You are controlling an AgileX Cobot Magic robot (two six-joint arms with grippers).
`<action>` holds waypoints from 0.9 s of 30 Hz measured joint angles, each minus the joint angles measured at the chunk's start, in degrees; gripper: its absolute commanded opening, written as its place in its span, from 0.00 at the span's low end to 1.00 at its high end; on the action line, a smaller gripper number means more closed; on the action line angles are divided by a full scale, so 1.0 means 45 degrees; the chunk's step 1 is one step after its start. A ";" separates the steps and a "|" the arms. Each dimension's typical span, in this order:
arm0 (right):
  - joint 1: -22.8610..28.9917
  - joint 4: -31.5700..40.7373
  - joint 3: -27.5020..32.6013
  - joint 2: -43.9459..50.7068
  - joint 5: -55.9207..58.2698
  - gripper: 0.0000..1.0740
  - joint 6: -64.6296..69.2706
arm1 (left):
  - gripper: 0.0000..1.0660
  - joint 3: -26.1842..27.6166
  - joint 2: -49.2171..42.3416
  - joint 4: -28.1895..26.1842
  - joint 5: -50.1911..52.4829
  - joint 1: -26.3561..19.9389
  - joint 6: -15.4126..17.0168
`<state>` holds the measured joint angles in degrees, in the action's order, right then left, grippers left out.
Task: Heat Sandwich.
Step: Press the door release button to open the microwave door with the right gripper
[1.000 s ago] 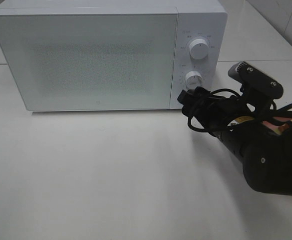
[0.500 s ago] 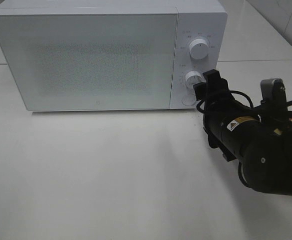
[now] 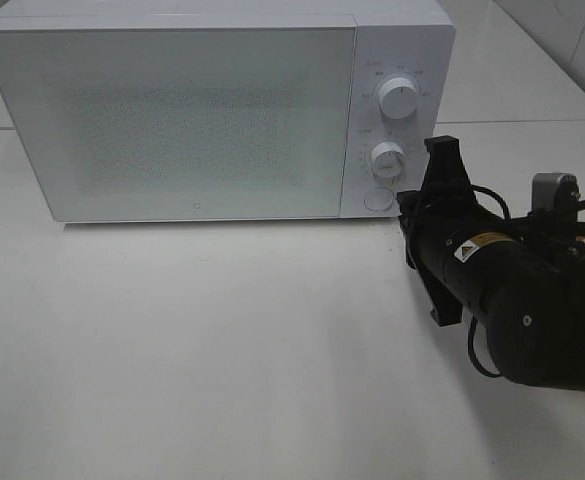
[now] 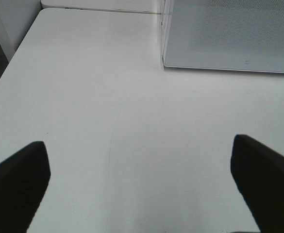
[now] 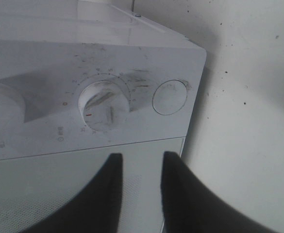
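Two claws: left claw (image 4: 139, 143) spread wide above table (image 4: 108, 73), right claw (image 5: 142, 155) narrowly parted facing microwave (image 5: 132, 53) panel edge.

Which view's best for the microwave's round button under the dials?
Right wrist: the round button is close and large, beside the lower dial. Exterior high shows it small. Left wrist shows only the microwave door.

Interior of microwave (image 3: 212, 110): hidden behind frosted door (image 3: 172, 120), contents n/d. Exterior view: dial markings (image 3: 378, 73) too small to read; right arm (image 3: 542, 320) cut off at frame edge. Left wrist view: fingers (image 4: 15, 184) of left gripper (image 4: 138, 141) cut off by edge.
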<state>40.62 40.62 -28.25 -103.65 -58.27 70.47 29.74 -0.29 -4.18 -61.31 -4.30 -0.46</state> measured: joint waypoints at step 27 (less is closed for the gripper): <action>-0.1706 -0.0191 -0.0789 -0.0076 0.2088 0.00 0.0025 | 0.90 0.0000 0.0000 0.0000 0.0000 0.0000 0.0000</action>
<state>32.95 39.76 -31.80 -103.99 -48.87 70.59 29.74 -0.29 -4.18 -61.31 -4.30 -0.46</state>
